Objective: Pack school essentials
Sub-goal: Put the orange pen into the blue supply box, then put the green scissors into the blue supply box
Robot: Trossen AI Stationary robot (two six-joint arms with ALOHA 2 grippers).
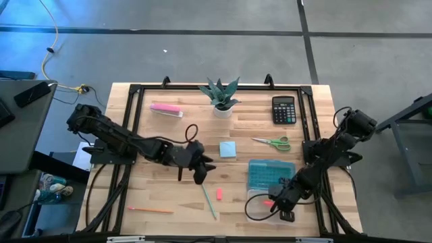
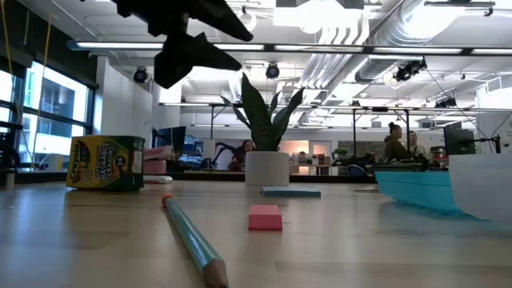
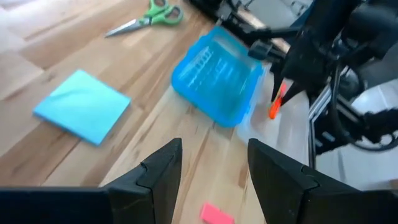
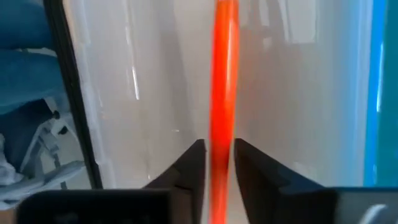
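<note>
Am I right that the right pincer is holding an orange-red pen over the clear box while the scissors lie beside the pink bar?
Not quite. The right pincer does have the orange-red pen between its fingers at the clear box, but the high view shows the scissors lying just below the calculator, far from the pink bar across the table.

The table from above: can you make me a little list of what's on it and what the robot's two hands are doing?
box: blue case, lid open, at the right gripper
right gripper: over the case's clear part, orange-red pen between its fingers
left gripper: open, empty, hovering mid-table
notepad: light blue square, beside the left gripper
scissors: green-handled, between case and calculator
pencil: greenish, near front edge
small red piece: beside the pencil
second orange pen: front left
pink bar: back left
plant: back middle
</note>
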